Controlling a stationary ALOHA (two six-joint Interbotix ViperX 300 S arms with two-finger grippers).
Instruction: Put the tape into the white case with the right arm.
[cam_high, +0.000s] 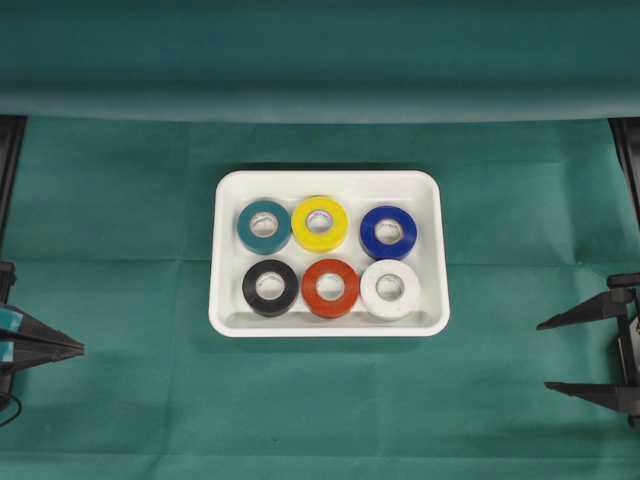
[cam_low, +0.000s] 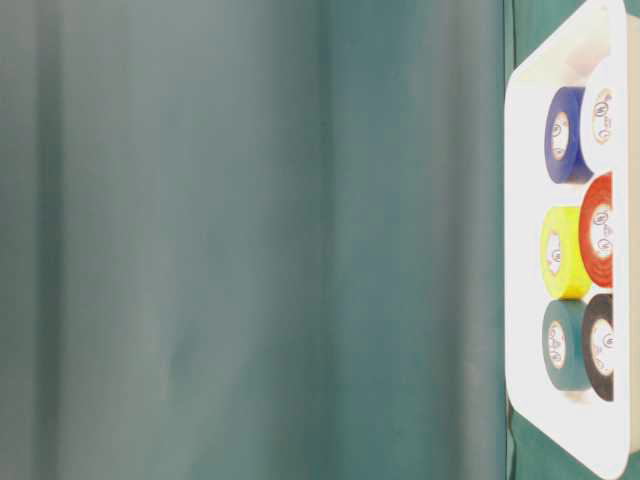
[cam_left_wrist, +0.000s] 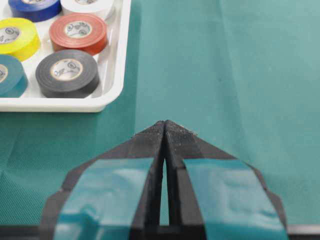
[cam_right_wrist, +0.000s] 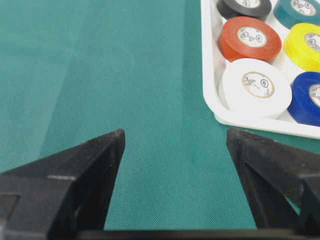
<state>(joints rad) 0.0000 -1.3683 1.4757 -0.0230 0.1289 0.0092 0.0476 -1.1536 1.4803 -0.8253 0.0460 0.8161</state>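
At the middle of the green cloth (cam_high: 120, 200): the white case (cam_high: 328, 185), long axis running left to right, holding six tape rolls flat in two rows. Far row, left to right: teal roll (cam_high: 264, 226), yellow roll (cam_high: 320, 223), blue roll (cam_high: 388, 232). Near row: black roll (cam_high: 270, 288), red roll (cam_high: 330, 288), white roll (cam_high: 390, 290). All six places appear filled; no loose roll shows on the cloth in any view, so the task looks complete or nearly so.

At the right edge of the cloth: right gripper (cam_high: 592, 352), all black, fingers spread apart with nothing between them, well apart from the case. From its fingers the case lies ahead and toward the middle; the white roll sits in the corner nearest it.

At the left edge: left gripper (cam_high: 78, 347), blue-banded, fingers pressed together, empty, pointing past the case's near corner.

Judgement: no further pick seems called for; the right arm need only stay clear.
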